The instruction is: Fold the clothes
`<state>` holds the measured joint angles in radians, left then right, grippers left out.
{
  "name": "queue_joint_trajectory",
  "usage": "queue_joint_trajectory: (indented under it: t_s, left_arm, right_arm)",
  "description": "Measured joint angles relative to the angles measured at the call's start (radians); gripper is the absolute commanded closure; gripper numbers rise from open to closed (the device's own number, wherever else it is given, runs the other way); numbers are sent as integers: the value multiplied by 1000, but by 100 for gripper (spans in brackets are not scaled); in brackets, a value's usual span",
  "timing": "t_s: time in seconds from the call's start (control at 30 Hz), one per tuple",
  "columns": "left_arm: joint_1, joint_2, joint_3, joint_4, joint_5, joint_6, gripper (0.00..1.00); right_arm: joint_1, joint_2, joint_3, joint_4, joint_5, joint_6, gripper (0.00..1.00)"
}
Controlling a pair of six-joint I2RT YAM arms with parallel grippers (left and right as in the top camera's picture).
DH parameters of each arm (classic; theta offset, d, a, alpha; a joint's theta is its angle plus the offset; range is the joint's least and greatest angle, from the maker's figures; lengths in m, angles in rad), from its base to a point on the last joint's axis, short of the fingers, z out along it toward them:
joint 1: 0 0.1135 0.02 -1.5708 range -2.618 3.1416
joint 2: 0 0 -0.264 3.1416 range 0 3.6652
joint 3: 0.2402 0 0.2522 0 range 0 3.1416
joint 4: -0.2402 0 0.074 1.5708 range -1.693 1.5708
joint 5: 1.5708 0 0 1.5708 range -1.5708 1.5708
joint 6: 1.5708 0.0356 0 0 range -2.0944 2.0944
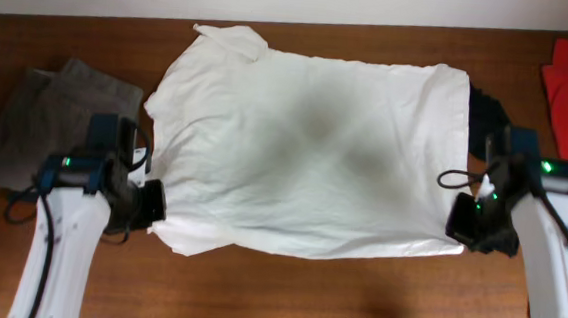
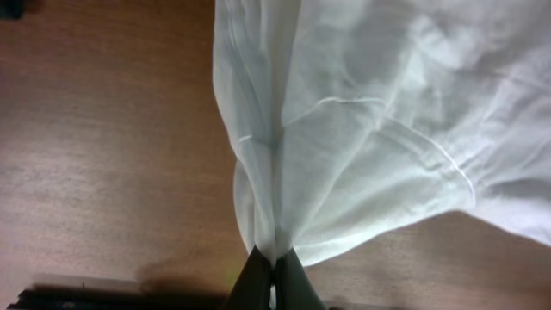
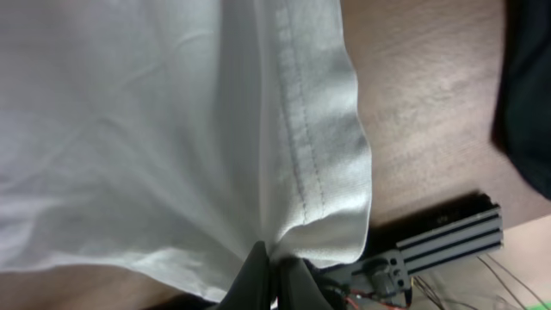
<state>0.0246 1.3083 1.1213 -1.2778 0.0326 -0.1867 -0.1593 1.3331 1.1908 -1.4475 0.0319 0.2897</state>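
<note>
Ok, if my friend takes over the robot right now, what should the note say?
Left pincer: shut on the white shirt, on its near edge at the left end.
Right pincer: shut on the shirt's near hem corner.
Shirt: near edge held up off the table, between grey trousers and a black garment.
Done: both ends gripped; no fold shows yet.
Left: all the folding.
</note>
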Motion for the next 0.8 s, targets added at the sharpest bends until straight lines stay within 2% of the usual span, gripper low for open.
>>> queue_joint_trajectory:
  t_s: [0.27,0.43,0.6,0.8]
  left_arm:
    - [0,-217,-60,-42,-15,-16,100]
    - [0,-336,-60,7,-42,-40,100]
    - [0,-337,-72,161,-49,-82,100]
    - [0,-196,-130,348,-51,-102,100]
  right_arm:
    - [0,-216,0,-73,12,73,96]
    - [0,-271,0,-65,31,96,96]
    - [-1,-227,-3,56,42,95,96]
    - [-1,-49,-4,215,51,69,96]
